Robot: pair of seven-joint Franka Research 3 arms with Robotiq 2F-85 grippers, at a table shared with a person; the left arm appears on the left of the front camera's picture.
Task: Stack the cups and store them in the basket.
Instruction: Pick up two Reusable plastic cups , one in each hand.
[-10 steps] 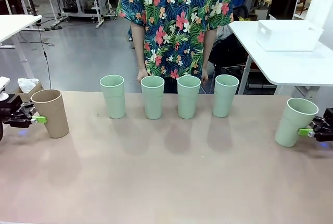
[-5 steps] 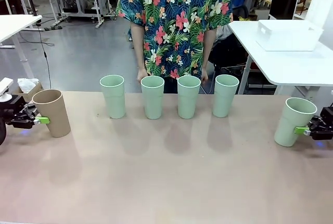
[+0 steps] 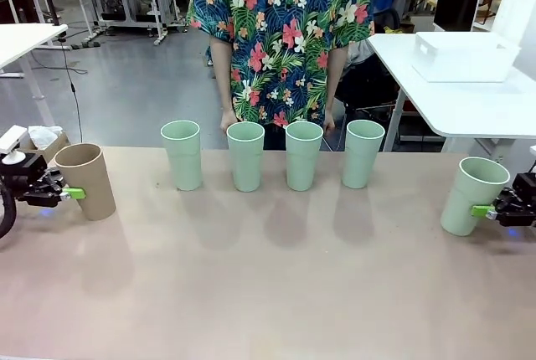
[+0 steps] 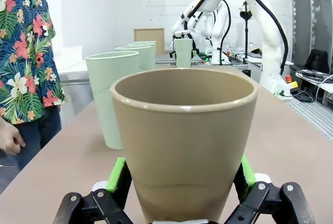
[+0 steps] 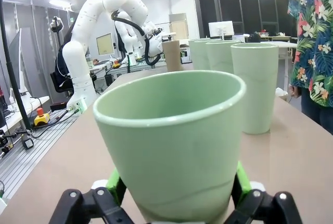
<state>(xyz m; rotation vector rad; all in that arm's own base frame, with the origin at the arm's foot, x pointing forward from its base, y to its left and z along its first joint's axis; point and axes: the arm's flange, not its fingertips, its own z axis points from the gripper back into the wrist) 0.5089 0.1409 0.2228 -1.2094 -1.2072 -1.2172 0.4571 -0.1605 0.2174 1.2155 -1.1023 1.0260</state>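
Arms (image 3: 18,179) (image 3: 523,203) cropped at edges, grippers (image 3: 77,194) (image 3: 474,209) clasping end cups (image 3: 87,177) (image 3: 471,192)

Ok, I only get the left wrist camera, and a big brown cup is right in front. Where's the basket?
Observer: The basket sits on a separate white table, off to the far right.
Operator: How many green cups are lined up?
Observer: Four green cups stand upright in a row before the person, none touching.
Operator: Is the other arm holding one?
Observer: Yes, the right end effector has its pads clamped low on the sides of a fifth green cup.
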